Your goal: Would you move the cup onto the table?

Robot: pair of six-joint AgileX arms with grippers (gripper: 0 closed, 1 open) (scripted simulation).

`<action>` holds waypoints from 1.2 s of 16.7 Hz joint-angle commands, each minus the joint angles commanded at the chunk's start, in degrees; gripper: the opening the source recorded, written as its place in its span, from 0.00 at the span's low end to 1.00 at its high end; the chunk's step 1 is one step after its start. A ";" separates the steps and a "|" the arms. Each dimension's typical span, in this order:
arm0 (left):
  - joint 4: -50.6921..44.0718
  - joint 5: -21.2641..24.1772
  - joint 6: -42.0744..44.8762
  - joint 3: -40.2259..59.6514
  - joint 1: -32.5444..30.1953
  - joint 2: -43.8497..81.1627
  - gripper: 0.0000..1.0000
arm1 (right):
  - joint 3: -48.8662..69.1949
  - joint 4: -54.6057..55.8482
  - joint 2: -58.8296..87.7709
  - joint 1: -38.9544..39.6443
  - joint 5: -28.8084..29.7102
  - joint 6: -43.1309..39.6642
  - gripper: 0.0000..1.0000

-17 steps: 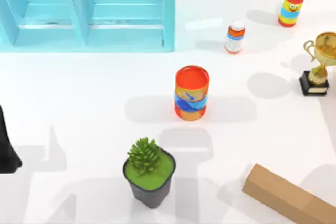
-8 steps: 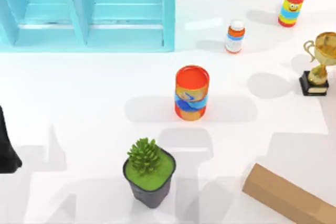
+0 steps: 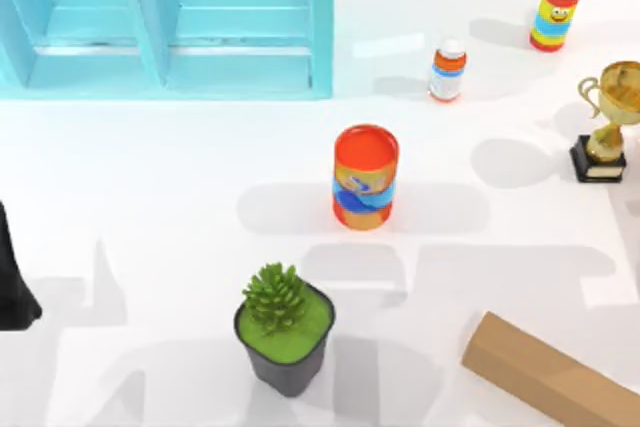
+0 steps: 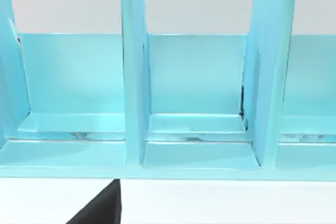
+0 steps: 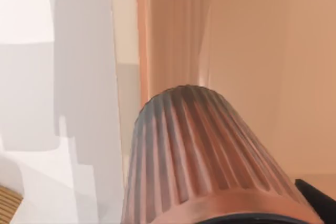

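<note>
Surface: white table (image 3: 150, 197) under our two AgileX arms, crossed by grey shadows.
Shelf unit (image 3: 165, 22): light blue, far left of the table; our left wrist view faces its open compartments (image 4: 197, 93), which hold nothing we can see.
Orange can (image 3: 365, 177): upright near the table's middle, blue wave on its side.
Plant pot (image 3: 285, 332): dark pot with green foliage, near edge, left of centre.
Pill bottle (image 3: 447, 70): white with orange and blue bands, far side, right of the shelf unit.
Striped toy tube (image 3: 557, 9): far right, a face on it.
Gold trophy (image 3: 607, 122): right edge, on a dark base.
Cardboard box (image 3: 545, 372): long, brown, near right corner.
Cup (image 5: 205, 161): pinkish-brown, ribbed, close under our right wrist camera; where it sits on the scene we cannot tell.
Left arm: dark shape at the left edge (image 3: 12, 282); state of its jaws cannot be told.
Right gripper: dark sliver (image 5: 317, 200) beside the cup; whether its jaws grip the cup cannot be told.
</note>
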 joint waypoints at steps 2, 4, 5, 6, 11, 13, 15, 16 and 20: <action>0.00 0.00 0.00 0.00 0.00 0.00 1.00 | -0.17 0.10 0.27 -0.17 -0.06 0.13 0.00; 0.00 0.00 0.00 0.00 0.00 0.00 1.00 | 0.22 -0.02 0.56 1.71 0.12 1.79 0.00; 0.00 0.00 0.00 0.00 0.00 0.00 1.00 | 0.59 -0.16 0.83 3.51 0.28 3.40 0.00; 0.00 0.00 0.00 0.00 0.00 0.00 1.00 | 1.06 -0.36 1.20 5.87 0.47 5.53 0.00; 0.00 0.00 0.00 0.00 0.00 0.00 1.00 | 4.45 -2.02 4.01 25.69 1.64 23.77 0.00; 0.00 0.00 0.00 0.00 0.00 0.00 1.00 | 5.81 -2.71 5.16 36.04 2.05 33.43 0.00; 0.00 0.00 0.00 0.00 0.00 0.00 1.00 | 7.02 -3.35 6.19 44.74 2.38 41.74 0.00; 0.00 0.00 0.00 0.00 0.00 0.00 1.00 | 7.56 -3.66 6.67 48.39 2.51 45.21 0.00; 0.00 0.00 0.00 0.00 0.00 0.00 1.00 | 8.96 -4.59 7.92 58.39 2.79 56.93 0.00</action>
